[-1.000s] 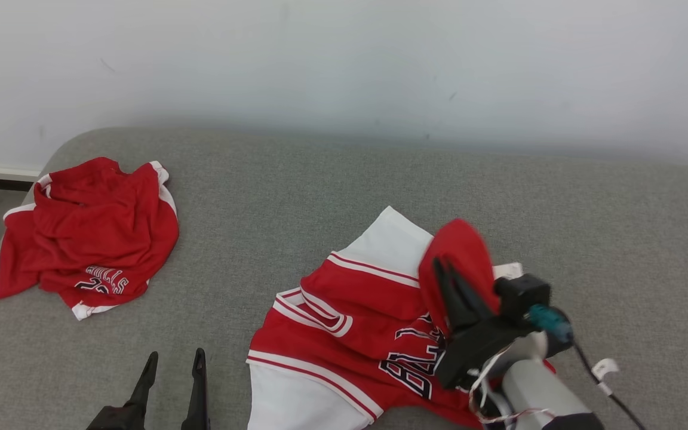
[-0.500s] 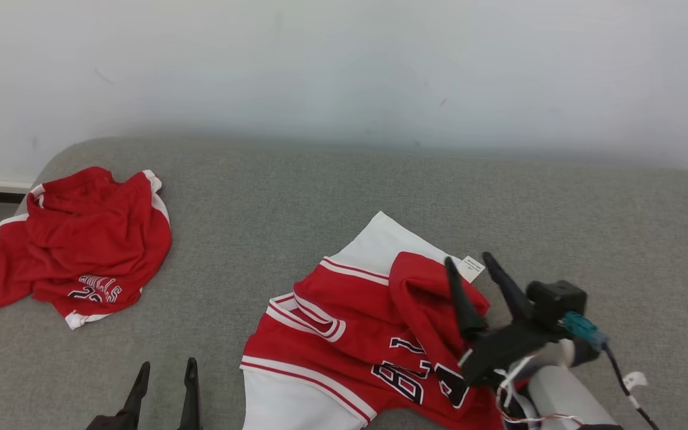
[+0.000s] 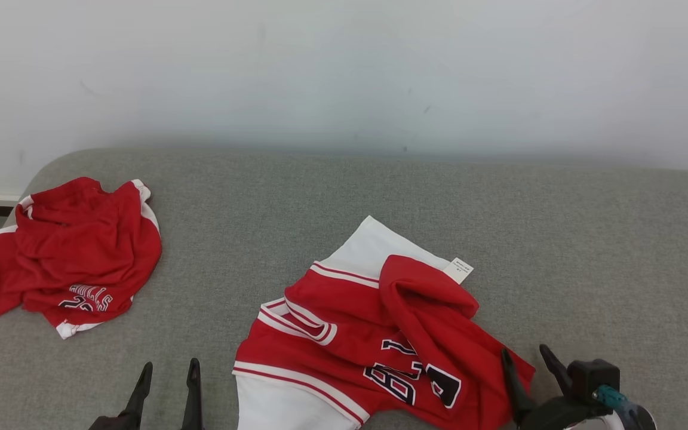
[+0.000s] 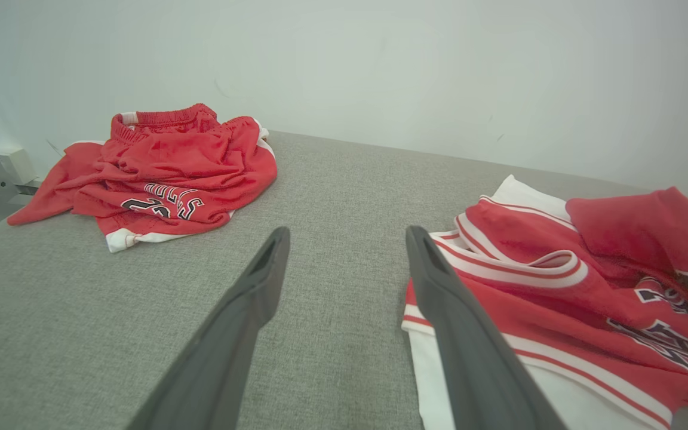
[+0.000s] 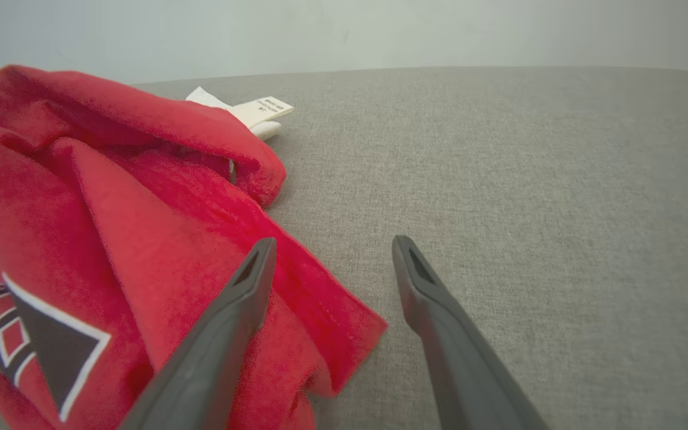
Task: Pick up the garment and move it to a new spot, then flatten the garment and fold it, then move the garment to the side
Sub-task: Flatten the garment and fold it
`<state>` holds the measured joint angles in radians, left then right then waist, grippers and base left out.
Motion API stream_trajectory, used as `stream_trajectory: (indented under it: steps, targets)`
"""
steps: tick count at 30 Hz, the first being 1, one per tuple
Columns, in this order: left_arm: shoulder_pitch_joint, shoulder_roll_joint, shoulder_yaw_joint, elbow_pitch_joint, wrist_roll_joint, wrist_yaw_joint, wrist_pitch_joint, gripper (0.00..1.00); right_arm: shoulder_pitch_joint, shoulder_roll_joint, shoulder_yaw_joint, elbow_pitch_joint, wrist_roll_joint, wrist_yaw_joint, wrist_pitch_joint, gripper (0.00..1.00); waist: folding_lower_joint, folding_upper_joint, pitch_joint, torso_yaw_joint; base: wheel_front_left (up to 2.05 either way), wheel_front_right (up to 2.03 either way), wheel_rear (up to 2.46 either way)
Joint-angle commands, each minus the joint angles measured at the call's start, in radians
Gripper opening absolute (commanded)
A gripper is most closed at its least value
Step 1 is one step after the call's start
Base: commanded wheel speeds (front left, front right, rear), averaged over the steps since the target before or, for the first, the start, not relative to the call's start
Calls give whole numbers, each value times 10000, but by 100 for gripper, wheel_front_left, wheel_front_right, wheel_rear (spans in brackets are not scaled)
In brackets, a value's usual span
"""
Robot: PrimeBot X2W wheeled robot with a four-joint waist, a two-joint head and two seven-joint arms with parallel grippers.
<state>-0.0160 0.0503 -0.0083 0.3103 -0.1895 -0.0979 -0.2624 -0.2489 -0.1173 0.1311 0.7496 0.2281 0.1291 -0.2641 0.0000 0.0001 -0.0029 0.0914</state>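
Observation:
A red and white jersey with dark lettering lies rumpled on the grey cushion, one red flap folded over its middle and a white label at its far edge. In the right wrist view the jersey spreads to the left of my open right gripper, whose left finger hangs over the cloth's edge. That right gripper sits at the jersey's lower right corner, holding nothing. My left gripper stands open near the front edge, left of the jersey, empty.
A second red garment lies crumpled at the cushion's far left, near its rounded corner; it also shows in the left wrist view. A pale wall rises behind the cushion. Bare grey fabric stretches to the right of the jersey.
My right gripper opened, let go of the red flap, and drew back toward the lower right. The flap dropped onto the jersey. The head camera shifted slightly.

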Motion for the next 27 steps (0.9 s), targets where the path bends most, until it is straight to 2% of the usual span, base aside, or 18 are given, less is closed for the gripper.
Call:
stream_trajectory:
  steps: [1, 7, 8, 9, 13, 22, 27]
  targets:
    - [115, 0, -17, -26, -46, -42, -23, 100, 101, 39, -136, 272, -186, 33, 1, 100, 0, -1, 35, 22, 0, 0, 0]
    - [85, -2, 39, -30, 41, -39, -23, 100, -53, 268, -288, 1055, -197, 33, 104, 98, 0, -1, 137, 37, 0, 0, 0]
    - [76, 1, 54, -26, 56, -47, -23, 100, -118, 296, -223, 1238, -209, 33, 179, 40, 0, -1, 151, 36, 0, 0, 0]
    - [62, 0, 60, -16, 61, -53, -23, 100, -195, 318, -176, 1349, -186, 33, 201, 0, 0, -1, 166, 36, 0, 0, 0]
    - [9, 1, 88, -16, 51, -49, -23, 100, -642, 312, -131, 1480, -55, 33, 90, 0, 0, -1, 202, 20, 0, 0, 0]
    - [14, -1, -2, -9, -67, -4, -23, 100, -1986, -767, -1316, 1357, -165, 33, -14, 0, 0, -1, 138, 53, 0, 0, 0]
    - [36, -1, 6, 23, -120, -5, -23, 100, -2296, -1148, -1998, 1857, -333, 33, 50, 0, 0, -1, 142, 104, 0, 0, 0]
